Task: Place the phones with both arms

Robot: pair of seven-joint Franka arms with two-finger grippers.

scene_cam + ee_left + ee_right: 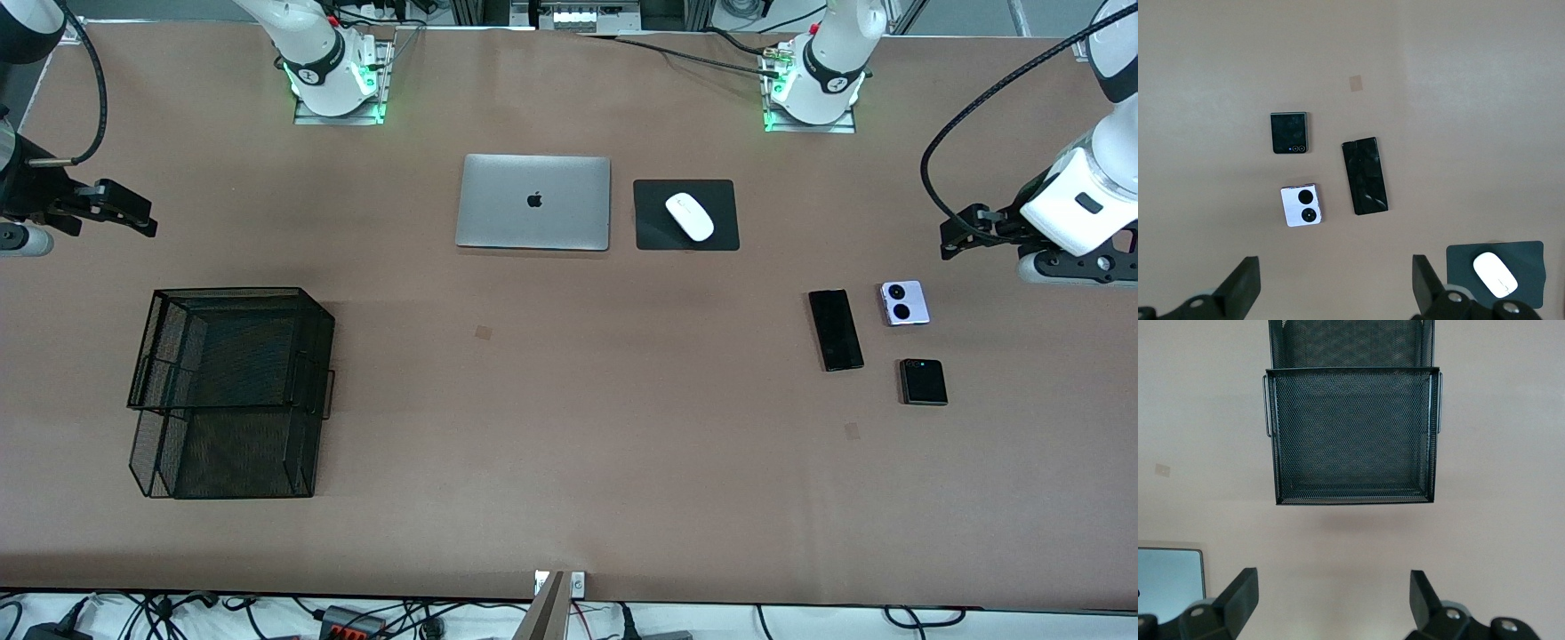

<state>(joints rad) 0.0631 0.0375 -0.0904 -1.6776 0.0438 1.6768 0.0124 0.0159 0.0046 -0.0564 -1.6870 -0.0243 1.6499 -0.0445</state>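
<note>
Right, your three phones are all lying flat on the worktop toward the left arm's end: the long black slab phone (pixel 836 330), the lavender flip phone (pixel 905 303) just beside it with its two black circles up, and the black flip phone (pixel 923 381) nearer the front camera than the lavender one. None of them touch, so each looks open to its own clean grasp.

Your left hand (pixel 1336 288) hangs in the air above that cluster, wide open and holding nothing; its wrist view looks straight down on all three phones, which reads as a ready pose for a first pick. The lavender phone (pixel 1302 205) sits closest to its fingers (pixel 1241 283) there.

Your right hand (pixel 1333 601) is also spread wide and empty, up over the right arm's end, looking down on the black mesh tray stack (pixel 233 388). That's likely where the phones are bound, so a handover mid-worktop may be needed.

Between the two ends sit the closed silver laptop (pixel 533 202) and the white mouse (pixel 689 216) on its black mouse pad (pixel 652 233), nearer the arm bases. Judging from all this, nothing has been placed yet.
</note>
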